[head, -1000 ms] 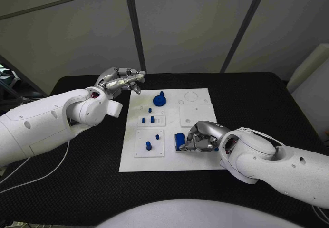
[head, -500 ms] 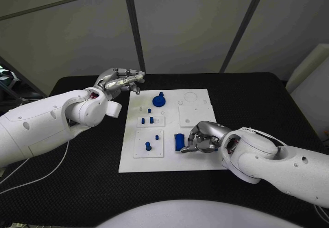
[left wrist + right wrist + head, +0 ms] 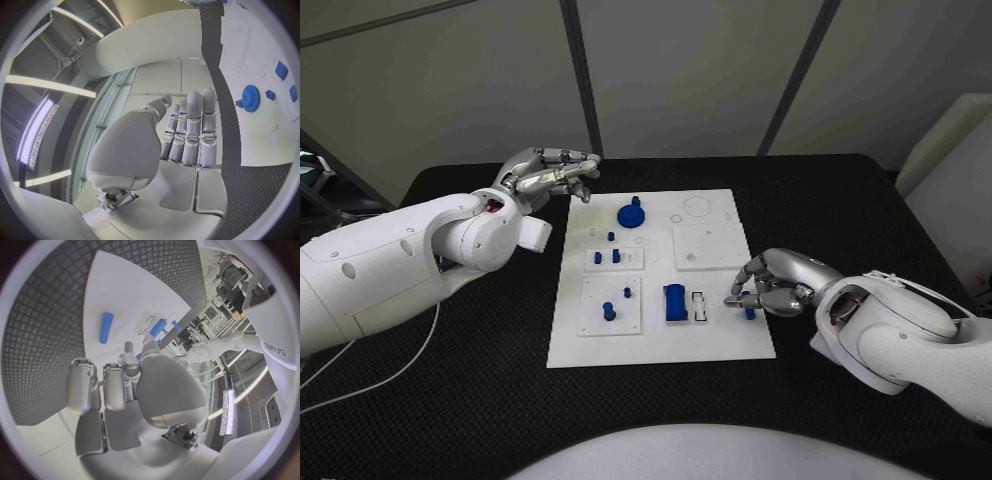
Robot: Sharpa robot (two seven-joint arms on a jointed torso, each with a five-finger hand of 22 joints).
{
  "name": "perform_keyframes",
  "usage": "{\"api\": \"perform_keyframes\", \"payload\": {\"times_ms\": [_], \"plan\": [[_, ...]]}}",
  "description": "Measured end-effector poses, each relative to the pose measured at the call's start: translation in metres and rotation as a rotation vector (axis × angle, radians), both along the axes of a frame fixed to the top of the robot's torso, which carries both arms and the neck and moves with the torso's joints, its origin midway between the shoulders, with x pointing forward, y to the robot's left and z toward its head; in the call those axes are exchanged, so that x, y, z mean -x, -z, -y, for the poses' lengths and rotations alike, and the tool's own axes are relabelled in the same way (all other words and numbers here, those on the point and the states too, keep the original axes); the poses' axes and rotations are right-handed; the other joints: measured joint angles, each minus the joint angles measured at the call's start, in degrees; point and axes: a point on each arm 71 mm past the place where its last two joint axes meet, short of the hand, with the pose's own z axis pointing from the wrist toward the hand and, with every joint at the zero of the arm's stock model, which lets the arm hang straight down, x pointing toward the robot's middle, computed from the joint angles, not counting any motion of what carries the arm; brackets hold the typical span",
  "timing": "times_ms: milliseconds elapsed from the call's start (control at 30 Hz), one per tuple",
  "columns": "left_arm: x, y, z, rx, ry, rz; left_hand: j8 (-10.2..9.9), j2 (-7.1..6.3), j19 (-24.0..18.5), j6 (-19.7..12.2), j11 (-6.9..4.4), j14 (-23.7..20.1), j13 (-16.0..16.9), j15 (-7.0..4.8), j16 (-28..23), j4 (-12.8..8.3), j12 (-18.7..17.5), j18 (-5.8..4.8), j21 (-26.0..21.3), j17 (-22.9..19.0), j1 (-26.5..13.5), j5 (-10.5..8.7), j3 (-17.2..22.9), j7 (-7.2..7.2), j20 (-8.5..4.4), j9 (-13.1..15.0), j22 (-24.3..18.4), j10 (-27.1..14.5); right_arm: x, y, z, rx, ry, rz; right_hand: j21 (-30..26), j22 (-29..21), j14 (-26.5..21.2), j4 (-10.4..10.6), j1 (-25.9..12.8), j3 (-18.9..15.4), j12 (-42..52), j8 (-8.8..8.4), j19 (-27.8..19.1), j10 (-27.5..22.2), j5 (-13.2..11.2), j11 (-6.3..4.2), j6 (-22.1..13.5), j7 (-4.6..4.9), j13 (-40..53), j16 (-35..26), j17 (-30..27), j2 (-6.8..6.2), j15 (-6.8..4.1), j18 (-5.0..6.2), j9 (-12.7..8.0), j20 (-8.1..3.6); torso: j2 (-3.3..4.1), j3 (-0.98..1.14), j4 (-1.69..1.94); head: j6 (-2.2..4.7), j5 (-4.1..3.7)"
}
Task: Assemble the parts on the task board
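Now blue block [image 3: 675, 301] upright on task board [image 3: 661, 340], just beside right robot hand [image 3: 773, 284], fingers curled, empty.

My table [image 3: 473, 390] is black, with a fine textured surface. The white task board [image 3: 718, 340] lies flat at its middle.

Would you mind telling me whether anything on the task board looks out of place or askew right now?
Nothing stands out. The task board lies flat on the table, the blue block sits squarely in line with it, and the blue gear lies flat and the small pegs stand upright. The right hand hovers at the board's edge; the left hand is beside its far corner.
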Motion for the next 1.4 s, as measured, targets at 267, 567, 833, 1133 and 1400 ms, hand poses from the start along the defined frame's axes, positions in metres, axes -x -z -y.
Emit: {"api": "perform_keyframes", "payload": {"times_ms": [267, 567, 833, 1133, 1400], "plan": [[0.001, 0.0, 0.002, 0.002, 0.004, 0.0, 0.0, 0.0, 0.0, 0.0, -0.2, 0.0, 0.0, 0.0, 0.0, -0.2, 0.0, 0.0, 0.0, 0.0, 0.0, 0.0, -0.2, 0.0, 0.0, 0.0, 0.0, -0.2, 0.0, -0.003, 0.026, 0.022, 0.045, 0.036, 0.0, 0.0, 0.0, 1.8, -1.4, -1.8, 0.0, -1.14, 0.0, 0.2, 2.7, -0.23, 3.6, -0.72, -0.1, 0.0, 0.2, -0.89, 0.0, 0.0, -1.0, 0.0, 0.05, 0.04, -0.12, 0.25, -1.6], [0.001, 0.001, 0.002, 0.002, 0.005, -0.002, 0.0, 0.0, 0.0, 0.0, -0.21, 0.0, 0.0, 0.0, 0.0, -0.2, 0.0, 0.0, 0.0, 0.0, 0.0, 0.0, -0.2, 0.0, 0.0, 0.0, 0.0, -0.2, -0.005, 0.001, 0.031, 0.066, 0.068, 0.052, -0.2, -0.4, 0.0, 3.0, -2.4, -3.0, -0.4, -1.14, 0.0, 0.2, 3.4, -0.23, 4.2, -0.92, -0.2, 0.0, 0.2, -1.42, 0.0, 0.0, -0.5, 0.0, 0.07, 0.07, -0.02, 0.21, -2.63], [0.001, 0.001, 0.002, 0.002, 0.006, -0.003, 0.0, 0.0, 0.0, 0.0, -0.21, 0.0, 0.0, 0.0, 0.0, -0.2, 0.0, 0.0, 0.0, 0.0, 0.0, 0.0, -0.2, 0.0, 0.0, 0.0, 0.0, -0.2, -0.01, 0.007, 0.026, 0.116, 0.067, 0.048, -0.2, -0.6, 0.0, 3.2, -2.8, -3.2, -0.7, -1.14, 0.0, 0.1, 3.4, -0.36, 4.4, -1.13, -0.4, 0.0, 0.1, -1.44, 0.0, 0.01, -0.3, 0.0, 0.09, 0.0, 0.1, 0.18, -2.8], [0.002, 0.001, 0.002, 0.002, 0.006, -0.003, 0.0, 0.0, 0.0, 0.0, -0.21, 0.0, 0.0, 0.0, 0.0, -0.2, 0.0, 0.0, 0.0, 0.0, 0.0, 0.0, -0.2, 0.0, 0.0, 0.0, 0.0, -0.2, -0.01, 0.016, 0.019, 0.167, 0.05, 0.023, -0.5, -0.7, 0.0, 3.0, -2.8, -3.4, -0.9, -1.14, -0.1, 0.0, 4.0, -0.44, 4.4, -1.13, -0.4, 0.0, 0.0, -1.44, 0.0, 0.0, 0.2, -0.14, 0.12, 0.0, 0.13, -0.03, -2.74], [0.002, 0.001, 0.002, 0.002, 0.005, -0.004, 0.0, 0.0, 0.0, 0.0, -0.21, 0.0, 0.0, 0.0, 0.0, -0.2, 0.0, 0.0, 0.0, 0.0, 0.0, 0.0, -0.2, 0.0, 0.0, 0.0, 0.0, -0.2, -0.011, 0.019, 0.016, 0.201, 0.034, 0.011, -0.5, -0.7, 0.0, 2.9, -2.5, -3.6, -0.9, -0.61, -0.2, 0.0, 4.3, -0.44, 4.5, -1.25, -0.4, 0.0, 0.0, -1.74, -0.01, 0.0, 0.7, -0.22, 0.12, -0.01, 0.13, -0.25, -2.65]]}}
